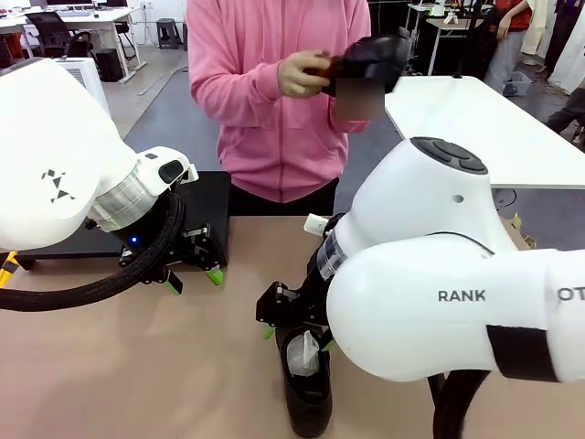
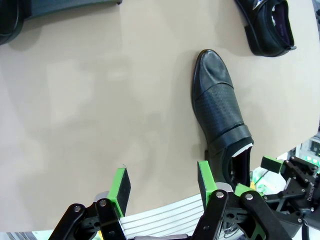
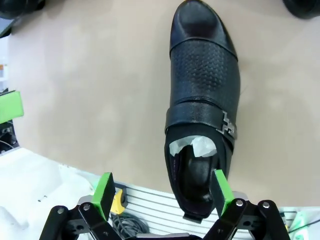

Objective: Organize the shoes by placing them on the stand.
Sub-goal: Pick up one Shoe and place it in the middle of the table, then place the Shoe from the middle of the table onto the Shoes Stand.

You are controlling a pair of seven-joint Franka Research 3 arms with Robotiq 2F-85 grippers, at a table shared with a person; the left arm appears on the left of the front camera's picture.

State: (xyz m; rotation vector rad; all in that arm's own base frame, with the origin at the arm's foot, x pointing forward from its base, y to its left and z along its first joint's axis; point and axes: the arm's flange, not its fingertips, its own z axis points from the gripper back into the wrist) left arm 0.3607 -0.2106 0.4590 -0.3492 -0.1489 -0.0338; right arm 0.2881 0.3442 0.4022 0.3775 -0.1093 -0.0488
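Now, left tool (image 1: 194, 277): fingers spread, nothing between them; hangs low over bare table just in front of the stand.
Stand (image 1: 206, 197): matte black, low, far-left part of the table, partly hidden by the left arm; can't tell what sits on it.
Person's hand (image 1: 302, 73): far side, mid-frame, holding a dark item (image 1: 370, 55) at chest height; partly blurred, likely another shoe.
Shoe (image 1: 306, 393): flat on its sole on the table, centre-near, well apart from the stand; toe toward the person's side, paper-stuffed opening under the right tool.
Second shoe (image 2: 267, 30): also on the table, near the first one's toe.
Right tool (image 1: 297, 337): spread wide, straddling the heel end; one pad (image 3: 219, 182) just beside the shoe's side, the other well clear; not pinching.
Handling (guess): light, stiff leather; glossy toe probably slippery, perforated upper and strap grippier; stuffing should keep it from collapsing.
Where to take hold (guess): across the sides at the heel opening, behind the buckle (image 3: 227, 125).
Surface: tan table (image 1: 137, 366), smooth, flat, bare around the shoe.
Room: open workspace, white tables (image 1: 475, 119) behind the person, other people far right.
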